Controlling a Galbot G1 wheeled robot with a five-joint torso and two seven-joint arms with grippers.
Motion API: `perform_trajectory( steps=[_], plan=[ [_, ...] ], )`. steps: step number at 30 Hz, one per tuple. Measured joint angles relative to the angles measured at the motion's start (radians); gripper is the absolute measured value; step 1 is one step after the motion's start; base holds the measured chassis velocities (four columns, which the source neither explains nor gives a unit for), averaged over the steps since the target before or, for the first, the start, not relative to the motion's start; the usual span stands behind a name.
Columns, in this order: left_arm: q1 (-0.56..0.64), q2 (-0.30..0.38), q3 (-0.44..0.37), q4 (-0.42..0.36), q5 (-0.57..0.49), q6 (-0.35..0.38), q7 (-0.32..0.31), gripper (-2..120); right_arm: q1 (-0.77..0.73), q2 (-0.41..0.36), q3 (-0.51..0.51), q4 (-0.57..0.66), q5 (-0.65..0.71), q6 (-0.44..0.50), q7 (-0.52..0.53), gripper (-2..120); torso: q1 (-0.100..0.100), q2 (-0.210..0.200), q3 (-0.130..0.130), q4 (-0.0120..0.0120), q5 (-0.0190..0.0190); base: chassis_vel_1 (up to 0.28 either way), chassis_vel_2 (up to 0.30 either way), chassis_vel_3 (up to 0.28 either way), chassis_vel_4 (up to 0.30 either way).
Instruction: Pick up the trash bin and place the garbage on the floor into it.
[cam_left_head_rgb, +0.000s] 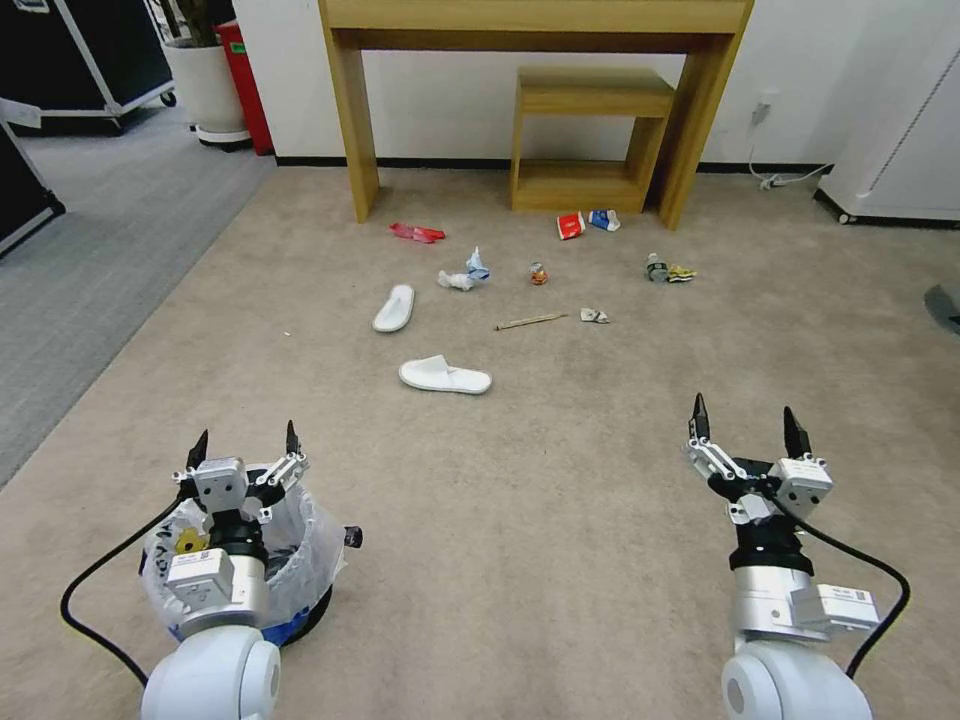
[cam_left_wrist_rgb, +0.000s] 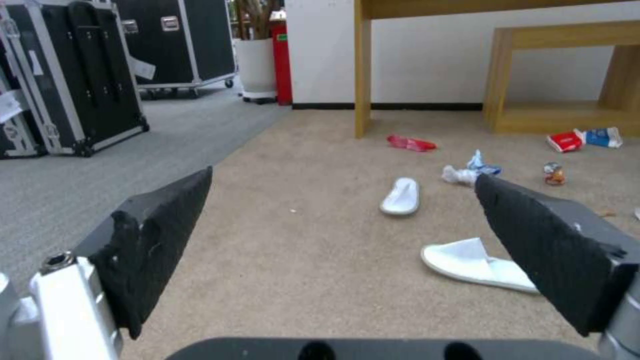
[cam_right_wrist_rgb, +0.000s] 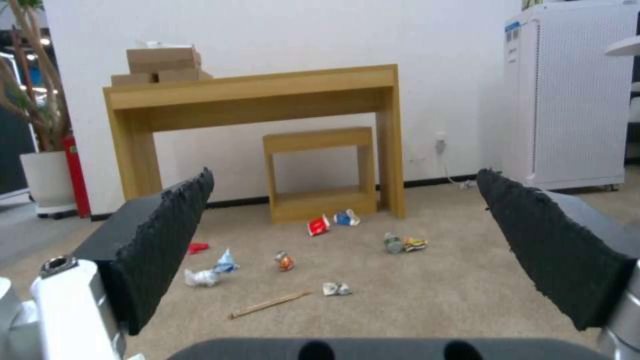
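— While hanging right over the trash bin (cam_left_head_rgb: 318, 540) at the near left of the floor (cam_left_head_rgb: 520, 500), fingers spread apart, where to bite with the left claw (cam_left_head_rgb: 246, 437)?
— On the firm rim, probably: one finger inside, one outside. Avoid pinching only the loose plastic liner. Lower straight, close firmly, lift level.
— And the right claw (cam_left_head_rgb: 746, 412)?
— Also spread wide, empty, above bare carpet at the right. Hold clear of the lift.
— Garbage?
— Well ahead: nearest slipper (cam_left_head_rgb: 445, 375) first, second slipper (cam_left_head_rgb: 394, 307) and wooden stick (cam_left_head_rgb: 530, 321) beyond. Bring bin close before reaching.
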Motion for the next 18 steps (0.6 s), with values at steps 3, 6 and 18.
perform_trajectory(
  steps=[3, 6, 18],
  plan=[
    [0.0, 0.0, 0.0, 0.001, 0.0, 0.0, 0.0, 99, 0.0, 0.0, -0.001, -0.002, 0.0, 0.0, 0.0, 100, 0.0, 0.0, 0.0, 0.0, 0.0, 0.0, 0.0, 0.0, 0.0],
    [-0.001, -0.001, -0.001, 0.001, 0.0, -0.001, 0.0, 99, 0.001, 0.0, -0.001, -0.003, 0.0, 0.001, -0.002, 100, 0.0, 0.0, 0.0, 0.0, 0.0, 0.0, 0.0, 0.0, 0.0],
    [0.0, -0.001, -0.002, 0.002, 0.003, -0.003, 0.0, 100, 0.007, -0.003, 0.001, -0.007, 0.0, 0.001, -0.002, 100, 0.0, 0.0, 0.0, 0.0, 0.0, 0.0, 0.0, 0.0, 0.0]
  ],
)
